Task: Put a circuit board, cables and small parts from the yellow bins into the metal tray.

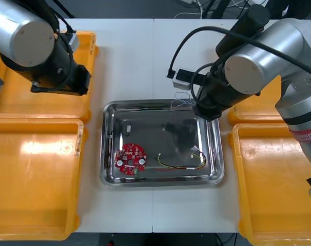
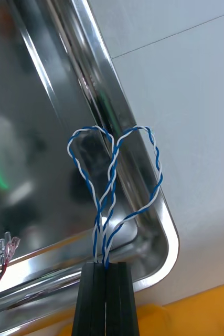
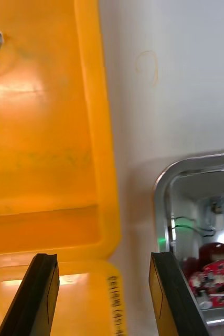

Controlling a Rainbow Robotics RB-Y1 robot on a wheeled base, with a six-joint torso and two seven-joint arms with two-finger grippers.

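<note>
Right arm reaches in from the front frame's upper right. Its pincer [image 2: 106,266] is clamped tight on the twisted blue and white cable [image 2: 114,173], whose loops lie over the metal tray [image 2: 165,231] corner. Left pincer [image 3: 104,262] is spread wide and empty, over a yellow bin [image 3: 49,157] at upper left.

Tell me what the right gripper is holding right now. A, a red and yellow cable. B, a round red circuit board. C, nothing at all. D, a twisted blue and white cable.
D: in the right wrist view the right gripper has its fingers shut on the twisted blue and white cable, with a corner of the metal tray behind its loops.
</note>
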